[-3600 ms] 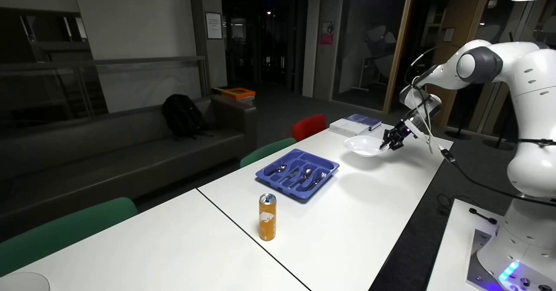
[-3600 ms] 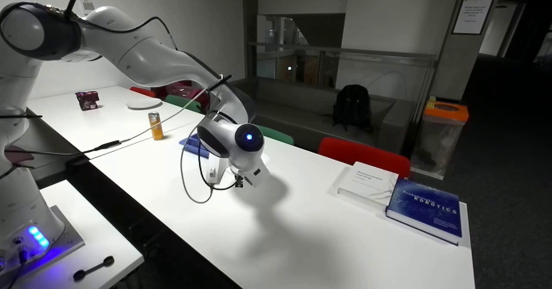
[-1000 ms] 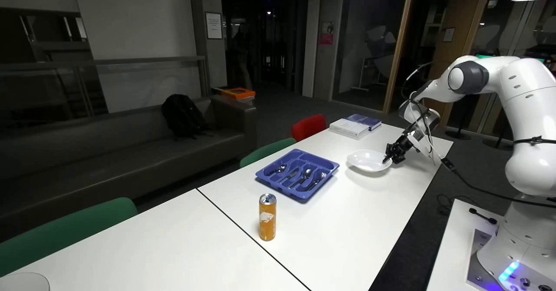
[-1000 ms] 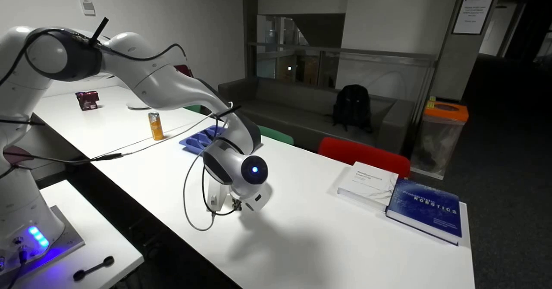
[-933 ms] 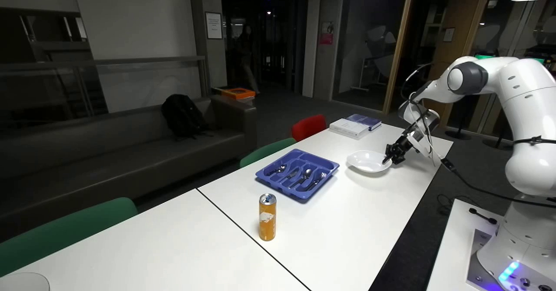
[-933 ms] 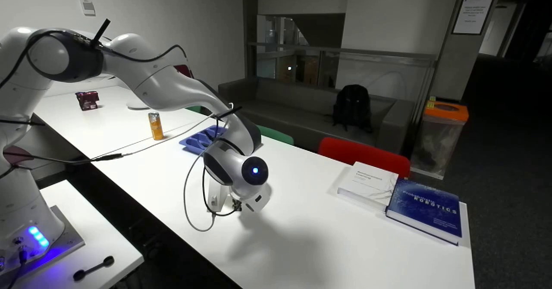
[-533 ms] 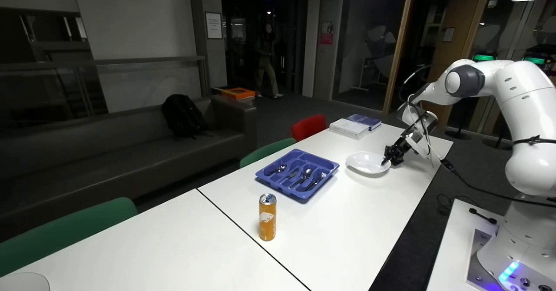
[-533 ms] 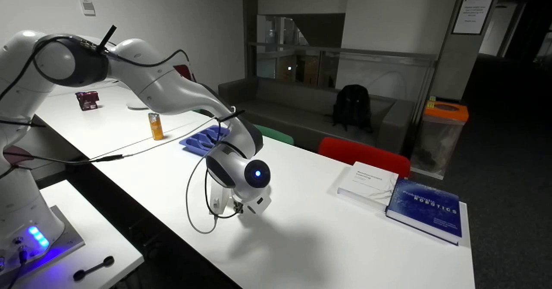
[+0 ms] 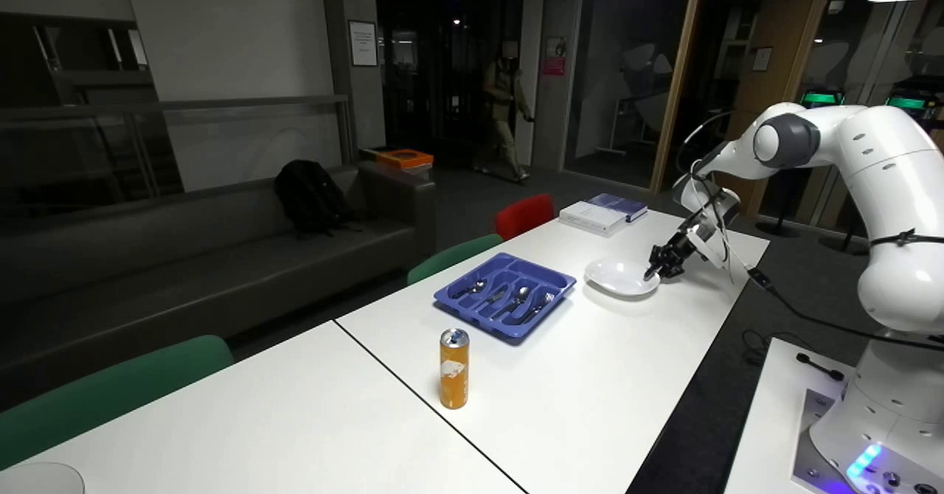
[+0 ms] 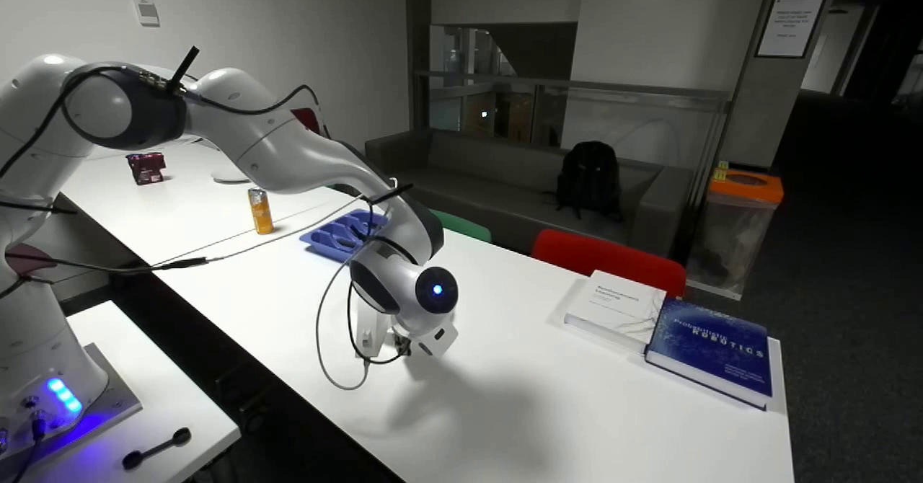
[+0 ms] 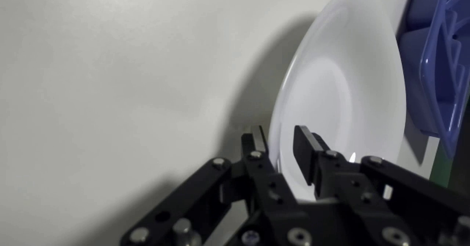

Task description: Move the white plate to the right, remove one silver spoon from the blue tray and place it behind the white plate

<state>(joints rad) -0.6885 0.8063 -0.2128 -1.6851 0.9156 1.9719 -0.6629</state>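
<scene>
I saw that the white plate [image 9: 621, 278] had settled on the table [image 9: 590, 376], just beside the blue cutlery tray [image 9: 532, 270], and my gripper [image 11: 281, 137] had parted around the plate's rim [image 11: 286, 84], so I judged a silver spoon [image 9: 523, 293] could come next.

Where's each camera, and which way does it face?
Exterior view: nearer the orange can, looking along the table; arm at picture right.
Exterior view: nearer the blue book, looking toward the sofa; arm at picture left.
Wrist view: on the wrist, looking down at the white plate; gripper shows.
Both exterior views show the orange can.
</scene>
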